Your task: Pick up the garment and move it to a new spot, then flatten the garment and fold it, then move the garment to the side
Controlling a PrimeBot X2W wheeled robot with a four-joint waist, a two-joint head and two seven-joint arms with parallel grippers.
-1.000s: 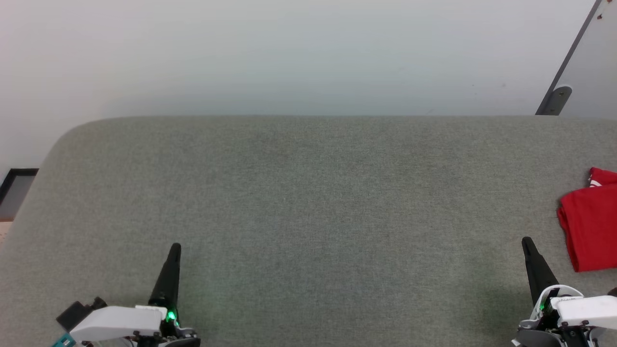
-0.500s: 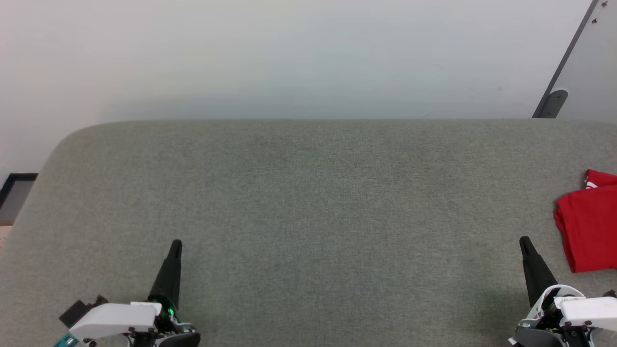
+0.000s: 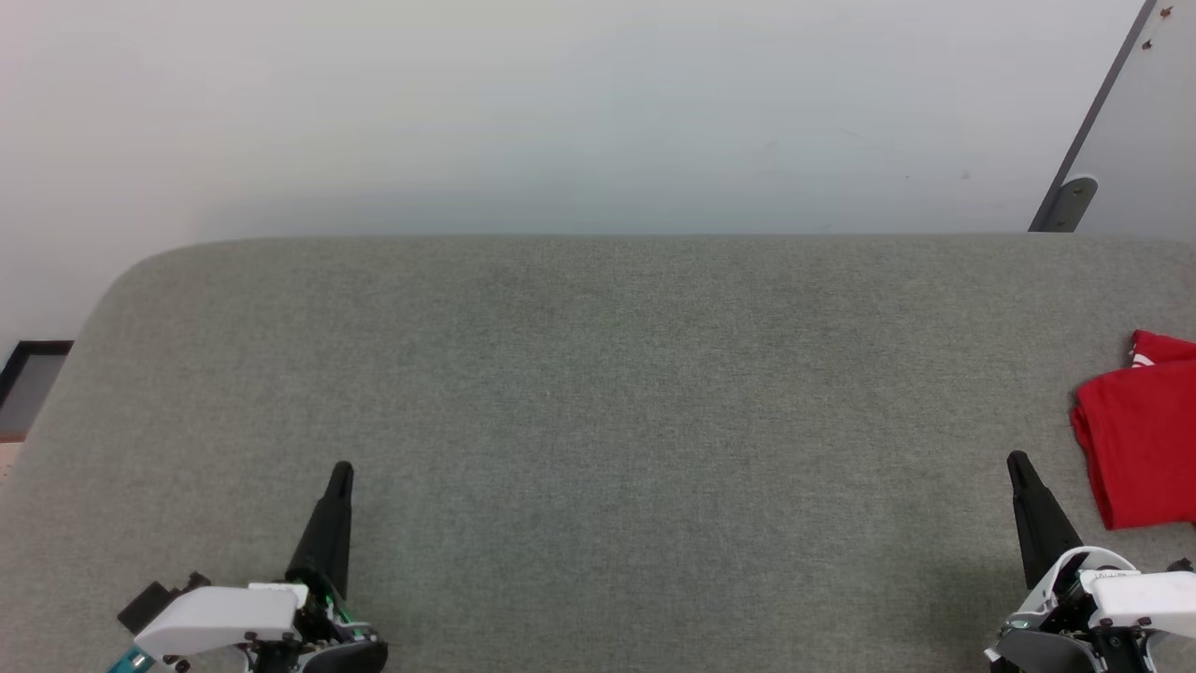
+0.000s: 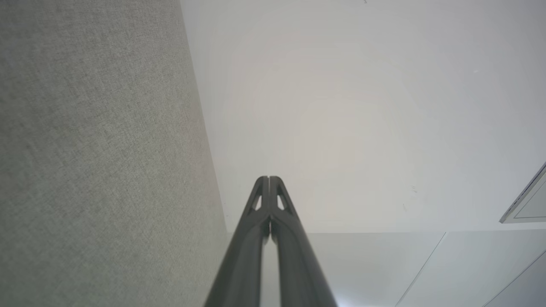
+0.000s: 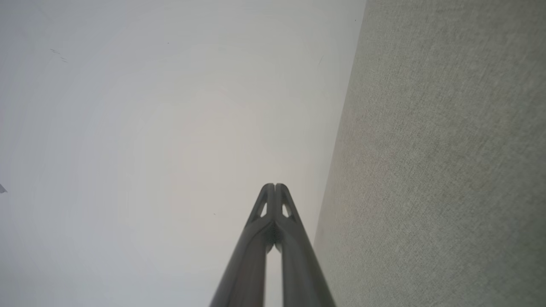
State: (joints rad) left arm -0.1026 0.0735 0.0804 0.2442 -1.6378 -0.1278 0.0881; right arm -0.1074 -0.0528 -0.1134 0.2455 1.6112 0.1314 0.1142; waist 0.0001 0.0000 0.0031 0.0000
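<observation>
Jaws both stay closed, empty; garment [image 3: 1140,439] unmoved at right edge

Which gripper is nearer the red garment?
The right gripper, shut, just left of the garment; the left gripper sits far across the grey surface.

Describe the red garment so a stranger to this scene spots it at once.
Take the wide grey cloth-covered table. At its right side, past the right gripper, lies the garment: folded red cloth with a white streak at its far corner, the one bright thing on the grey.
</observation>
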